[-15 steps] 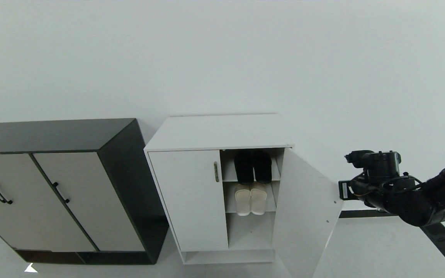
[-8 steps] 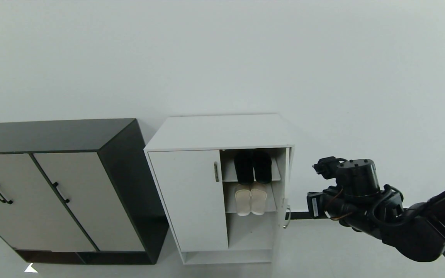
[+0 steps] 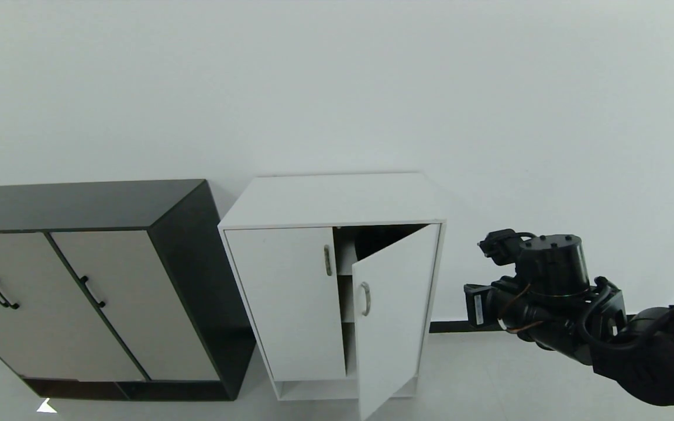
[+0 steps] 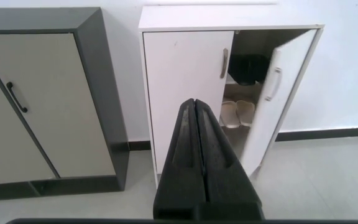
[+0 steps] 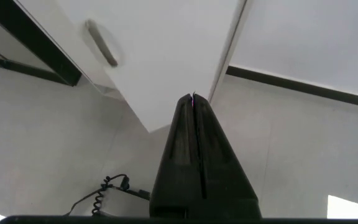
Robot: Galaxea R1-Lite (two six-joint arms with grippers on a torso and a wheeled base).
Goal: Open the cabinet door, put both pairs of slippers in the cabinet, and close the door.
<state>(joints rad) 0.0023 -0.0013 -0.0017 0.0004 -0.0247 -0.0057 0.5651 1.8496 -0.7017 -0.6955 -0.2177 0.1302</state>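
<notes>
Standing ajar now, the white cabinet's (image 3: 331, 199) right-hand door (image 3: 392, 310) is angled most of the way toward its frame, with a dark gap open along the handle (image 3: 365, 299) side. Through that gap, in the left wrist view, both pairs are in place: the black slippers (image 4: 248, 68) on the upper shelf and the white slippers (image 4: 238, 112) on the shelf below, toes outward. So the opening and the loading look done, and only the closing is unfinished. The right arm (image 3: 547, 292) hangs off to the right of the cabinet, apart from the door, and the right gripper (image 5: 193, 99) has its fingers pressed together on nothing. The left gripper (image 4: 194, 102) is likewise closed and empty, held back facing the cabinet front. By the look of it, what is left is one last push to seat the door flush.
</notes>
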